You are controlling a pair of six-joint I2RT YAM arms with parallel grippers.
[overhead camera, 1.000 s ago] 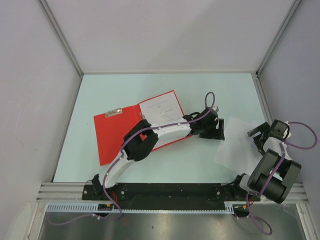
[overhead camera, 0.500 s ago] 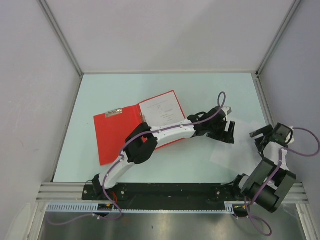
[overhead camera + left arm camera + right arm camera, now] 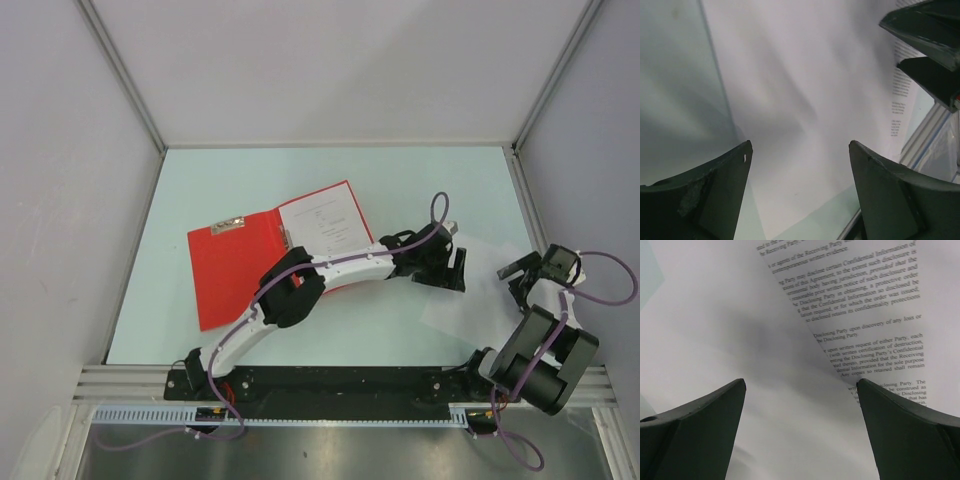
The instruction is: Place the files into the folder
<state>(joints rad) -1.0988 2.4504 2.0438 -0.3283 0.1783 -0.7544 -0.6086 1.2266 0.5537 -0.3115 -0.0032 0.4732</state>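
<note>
Currently, pickup appears in hand: left claw [image 3: 800, 145] and right claw [image 3: 800, 382] hang wide, empty, over loose files [image 3: 450, 305] on the desk [image 3: 200, 190] — right of the open folder [image 3: 235, 270]. Next move probably calls for pinching a sheet edge.

The left arm [image 3: 345, 262] has white shell links between black joint housings. The right arm [image 3: 545, 355] is mostly black, with fat round motor drums. A thin purple cable [image 3: 436, 197] loops along each arm. The fingers [image 3: 715, 200] are dark grey, matte wedges. On the left gripper [image 3: 800, 146], one finger shows a pale scuffed patch and a tiny white dot near its tip.
</note>
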